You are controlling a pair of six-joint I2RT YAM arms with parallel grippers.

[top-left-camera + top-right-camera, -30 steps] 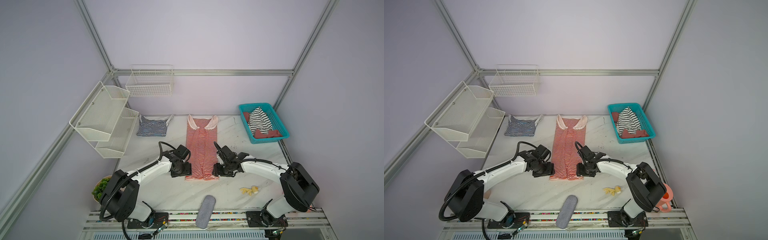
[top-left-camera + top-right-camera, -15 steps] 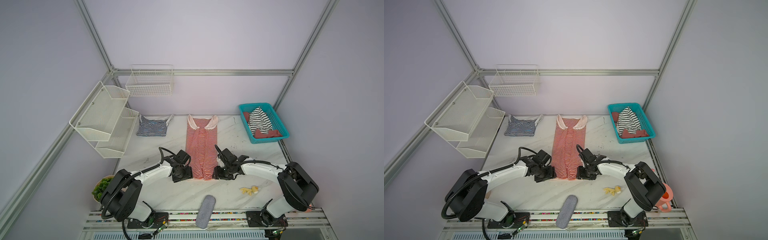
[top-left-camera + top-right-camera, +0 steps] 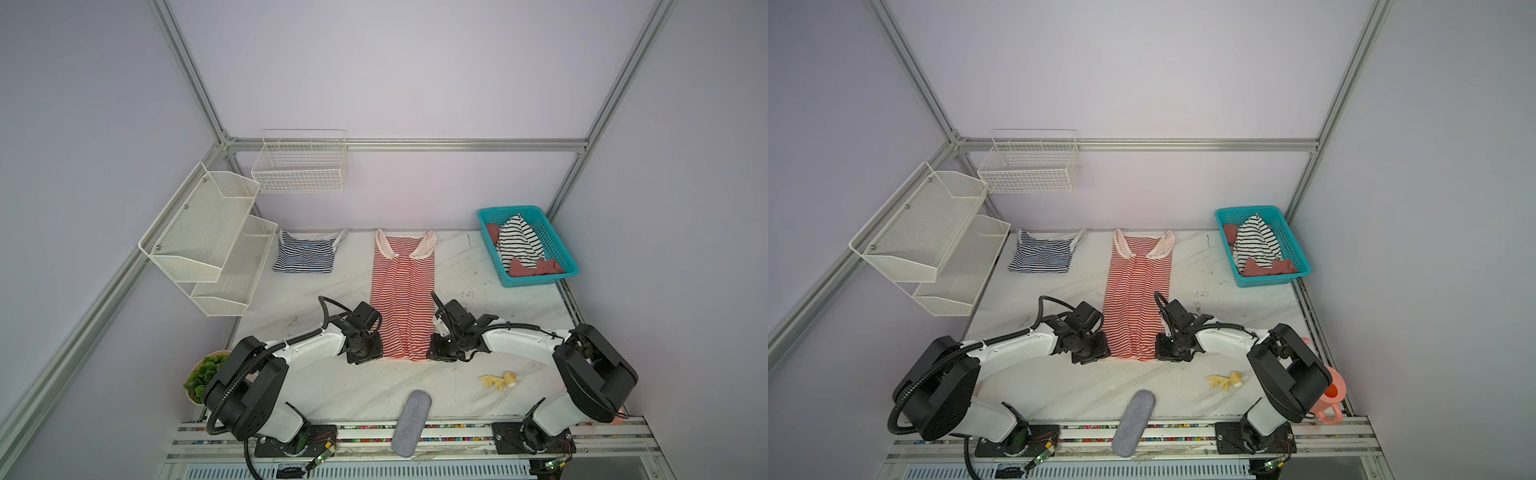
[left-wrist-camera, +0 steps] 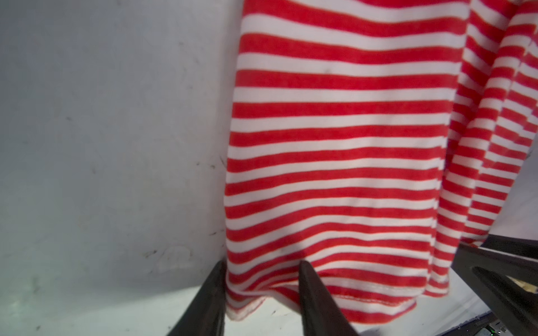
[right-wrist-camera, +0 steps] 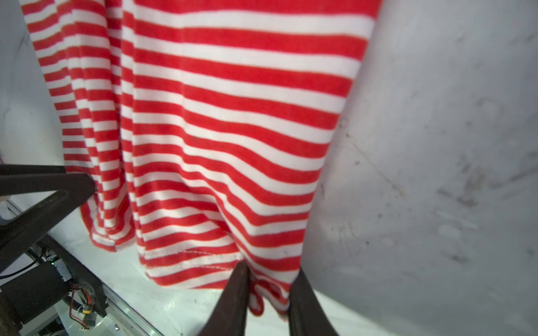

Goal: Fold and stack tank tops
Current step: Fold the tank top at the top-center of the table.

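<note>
high twin top views; wrist cameras close on red-striped tank top (image 4: 334, 131)

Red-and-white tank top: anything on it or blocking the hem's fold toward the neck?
Only my grippers are on it, at the hem; nothing blocks the fold. The red-and-white tank top lies otherwise bare from hem to neck. The grey case sits near the table's front edge and the teal basket off to one side, both apart from it.

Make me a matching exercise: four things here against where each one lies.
1. red top
2. navy top
3. grey case
4. basket

A. far right corner
B. hanging over the near edge
C. centre, laid out lengthwise
D. far left, by the shelf

Pairs: 1-C, 2-D, 3-B, 4-A
</note>
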